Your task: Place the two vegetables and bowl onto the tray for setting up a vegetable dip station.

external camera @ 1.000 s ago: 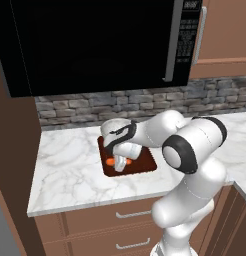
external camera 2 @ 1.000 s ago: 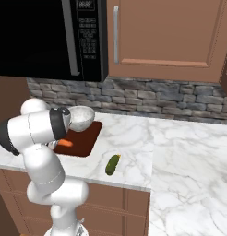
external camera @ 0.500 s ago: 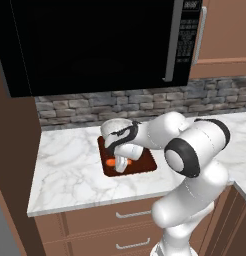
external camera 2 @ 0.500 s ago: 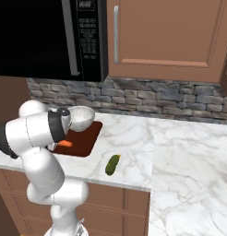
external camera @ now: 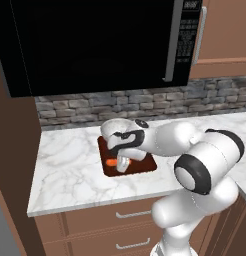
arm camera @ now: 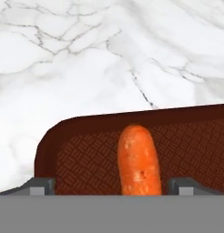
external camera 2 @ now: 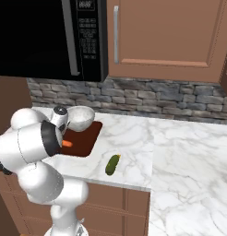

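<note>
Arm point(external camera: 195, 150): glossy white rounded shells, black rings at the joints. Bulbous segments. Small dark grey finger tips point(arm camera: 41, 185).

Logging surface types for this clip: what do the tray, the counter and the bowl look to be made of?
Tray: dark reddish-brown, matte, with a woven crosshatch floor; likely moulded plastic or rubber.
Counter: glossy white with grey veins, so marble or a lookalike.
Bowl: pale grey-white and smooth, probably glazed ceramic; too small to be sure.
</note>
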